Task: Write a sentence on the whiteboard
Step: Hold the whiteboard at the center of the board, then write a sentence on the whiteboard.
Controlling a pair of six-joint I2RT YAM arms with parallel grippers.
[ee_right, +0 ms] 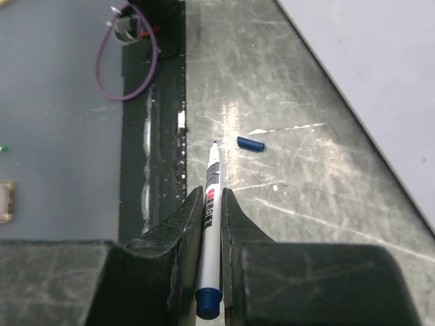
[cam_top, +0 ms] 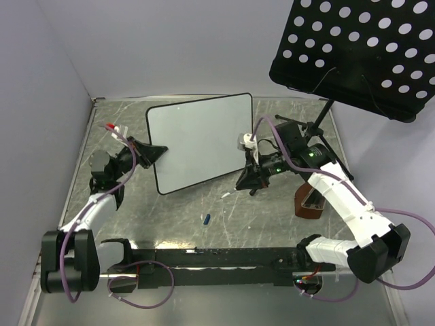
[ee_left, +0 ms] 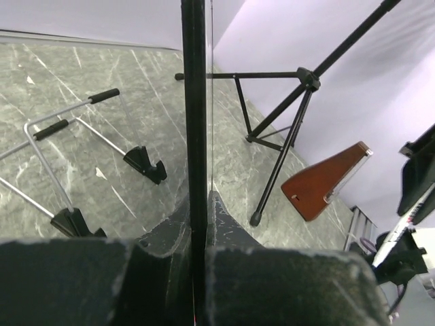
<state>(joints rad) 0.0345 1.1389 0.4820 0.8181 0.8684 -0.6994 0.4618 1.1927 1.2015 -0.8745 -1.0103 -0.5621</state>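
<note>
Left claw [cam_top: 153, 153] clamped on the whiteboard [cam_top: 200, 142], right claw [ee_right: 212, 198] clamped on a marker [ee_right: 214, 170].
Whiteboard's left rim sits between the left fingers; the right claw hangs just beside its lower right corner, marker tip off the board, a blue cap [ee_right: 250, 143] on the worktop [cam_top: 272, 217] nearby.

Light is even and fairly bright from above, and shadows are faint. Pale glare streaks the tabletop [ee_right: 234, 115]. The whiteboard [cam_top: 200, 142] reads dull grey. The 2 wrist views blur in the near foreground.
</note>
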